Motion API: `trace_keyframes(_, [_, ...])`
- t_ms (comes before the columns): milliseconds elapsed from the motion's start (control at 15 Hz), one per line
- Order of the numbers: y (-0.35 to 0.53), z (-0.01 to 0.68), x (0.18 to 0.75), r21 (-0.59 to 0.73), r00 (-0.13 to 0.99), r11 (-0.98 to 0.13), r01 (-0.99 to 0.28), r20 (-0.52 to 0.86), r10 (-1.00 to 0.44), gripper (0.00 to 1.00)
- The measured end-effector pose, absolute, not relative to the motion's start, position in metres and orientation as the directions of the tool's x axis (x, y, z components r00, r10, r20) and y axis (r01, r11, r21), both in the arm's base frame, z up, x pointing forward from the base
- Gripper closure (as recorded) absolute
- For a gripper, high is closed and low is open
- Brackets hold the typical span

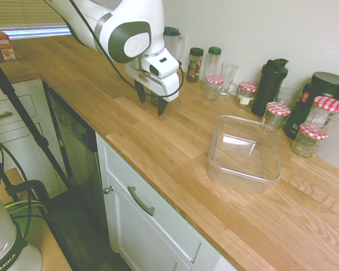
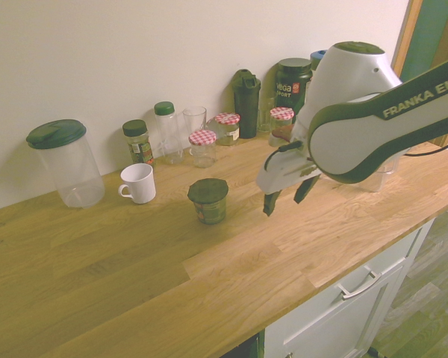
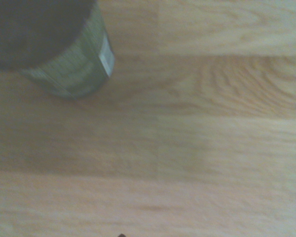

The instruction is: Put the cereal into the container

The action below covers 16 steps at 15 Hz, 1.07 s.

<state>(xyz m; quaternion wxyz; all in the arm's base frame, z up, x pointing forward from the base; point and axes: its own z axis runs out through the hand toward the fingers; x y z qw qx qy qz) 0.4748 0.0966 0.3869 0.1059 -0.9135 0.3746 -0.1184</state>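
The cereal (image 2: 208, 200) is a small jar with a dark green lid and greenish label, standing upright mid-counter. In the wrist view the cereal (image 3: 59, 49) sits at a corner of the picture. My gripper (image 2: 284, 203) hangs open just above the wood, about a hand's width from the jar and not touching it. In the first exterior view the gripper (image 1: 151, 104) covers most of the jar. The container (image 1: 244, 152), a clear low rectangular tub, lies empty on the counter, well away from the gripper on the side opposite the jar.
Along the wall stand spice bottles (image 2: 138, 140), a drinking glass (image 2: 195, 119), several red-checked-lid jars (image 2: 203, 146), a black shaker (image 2: 247, 92) and a dark tub (image 2: 293, 82). A white mug (image 2: 138, 183) and a green-lidded canister (image 2: 66, 162) stand beyond the cereal.
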Motion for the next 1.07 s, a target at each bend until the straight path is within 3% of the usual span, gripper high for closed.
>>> trace_keyframes(400, [0.161, 0.354, 0.511, -0.367, 0.721, -0.724, -0.584, 0.176, -0.671, 0.00])
trace_keyframes(733, [0.173, 0.338, 0.538, -0.338, 0.720, -0.779, -0.528, 0.309, -0.621, 0.00])
trace_keyframes(1067, [0.195, 0.327, 0.550, -0.362, 0.719, -0.790, -0.496, 0.339, -0.607, 0.00])
